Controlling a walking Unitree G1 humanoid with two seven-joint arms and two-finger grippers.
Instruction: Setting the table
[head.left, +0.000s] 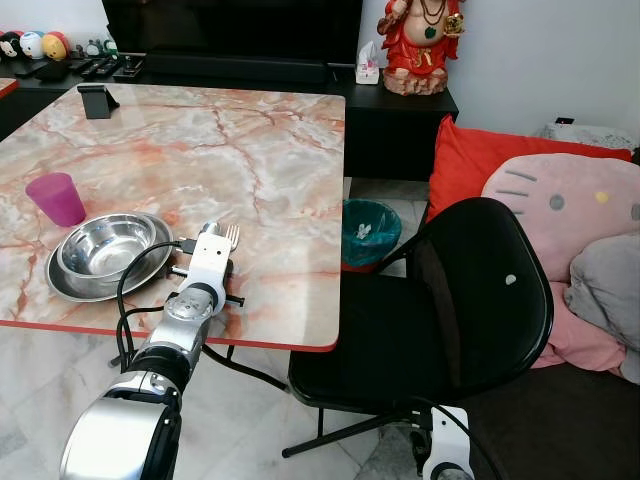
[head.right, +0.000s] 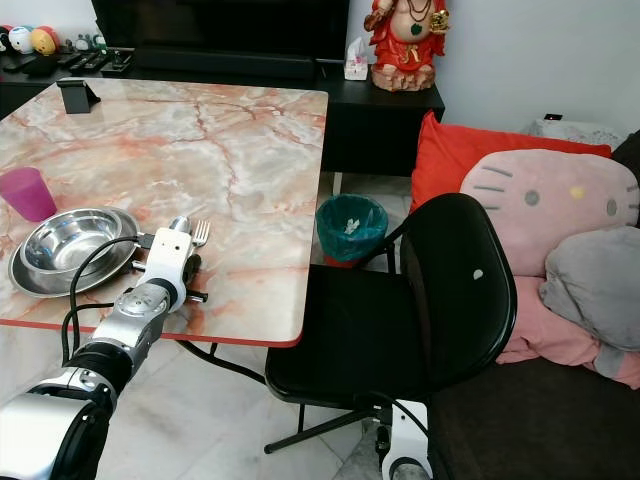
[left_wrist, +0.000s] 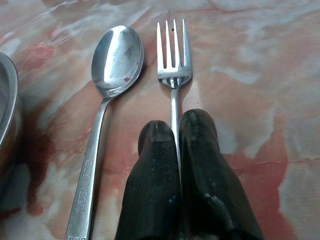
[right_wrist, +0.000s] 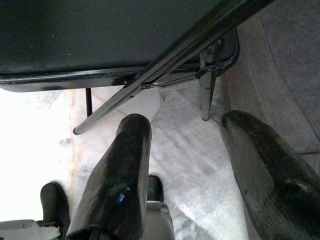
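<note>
- From the head, our two eye views look forward and down over the tabletop (head.left: 250, 150) and the black chair (head.left: 440, 320); both share this scene, slightly offset.
- Our left wrist view looks along the left hand (left_wrist: 179, 142), very close to the marble, the fork (left_wrist: 173, 55) and the spoon (left_wrist: 112, 70).
- Our right wrist view looks past the right hand (right_wrist: 195, 150), down at the chair's seat and the floor.

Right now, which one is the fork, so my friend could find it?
Look at the marble table, near its front edge, beside the steel bowl. The left gripper pinches the fork by its handle. It has prongs, unlike the round spoon lying next to it.
</note>
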